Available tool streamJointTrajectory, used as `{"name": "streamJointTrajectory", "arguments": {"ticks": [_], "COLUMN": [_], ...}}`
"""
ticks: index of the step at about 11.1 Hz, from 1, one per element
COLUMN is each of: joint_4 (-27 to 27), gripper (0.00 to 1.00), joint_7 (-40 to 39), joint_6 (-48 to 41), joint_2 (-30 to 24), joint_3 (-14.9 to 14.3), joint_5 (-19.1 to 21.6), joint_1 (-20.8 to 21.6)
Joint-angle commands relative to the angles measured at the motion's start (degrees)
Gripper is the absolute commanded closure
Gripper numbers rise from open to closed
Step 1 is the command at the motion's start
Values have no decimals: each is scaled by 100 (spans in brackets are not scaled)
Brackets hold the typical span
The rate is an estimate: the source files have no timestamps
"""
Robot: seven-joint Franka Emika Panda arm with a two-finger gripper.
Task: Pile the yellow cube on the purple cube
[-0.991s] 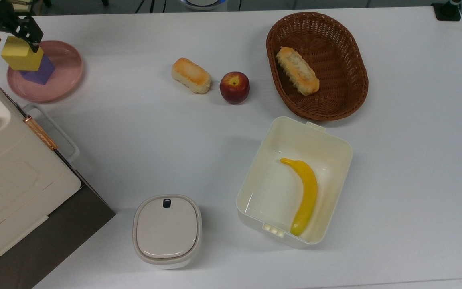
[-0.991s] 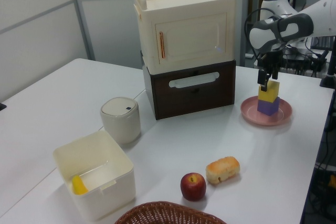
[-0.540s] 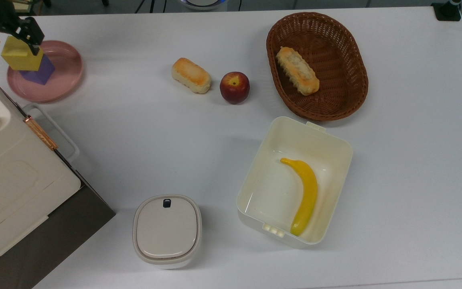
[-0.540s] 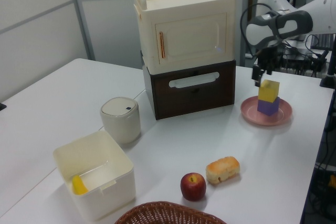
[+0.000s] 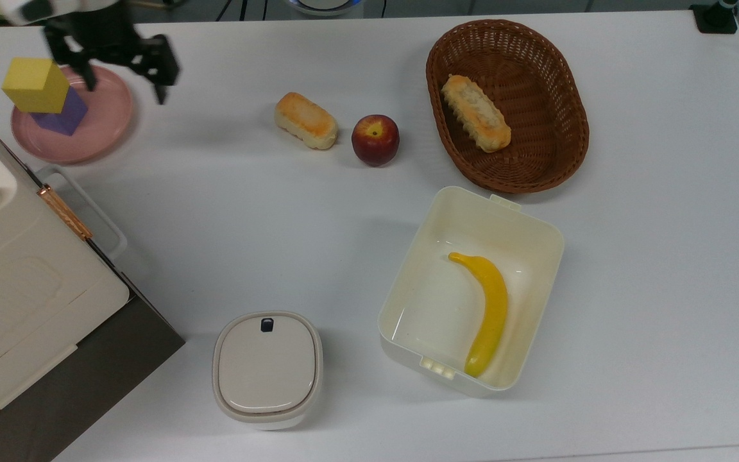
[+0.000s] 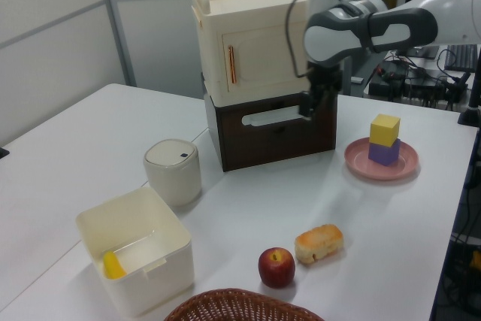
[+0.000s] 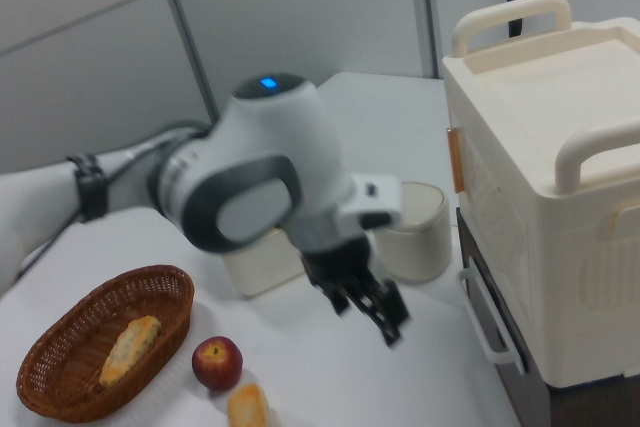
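Tool (image 5: pixel 124 80) moved off, fingers apart, empty; yellow cube (image 5: pixel 34 85) squarely atop purple cube (image 5: pixel 61 115).

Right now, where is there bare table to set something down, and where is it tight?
Bare table runs between the bread roll and the lidded white canister, and along the top view's right past the basket. It is tight around the pink plate with the yellow cube on the purple cube, next to the cabinet and the gripper.
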Motion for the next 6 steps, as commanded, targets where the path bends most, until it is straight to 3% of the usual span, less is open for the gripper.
{"name": "streamJointTrajectory", "arguments": {"ticks": [1,4,6], "joint_4": [428,535,535], "gripper": [0,0,0], "joint_7": [641,1281,1336], "joint_6": [-1126,-1368,-1464], "joint_2": [-245,-263,-272], "joint_3": [-87,-158,-132], "joint_5": [-55,-55,-46], "joint_1": [1000,1748,1829]}}
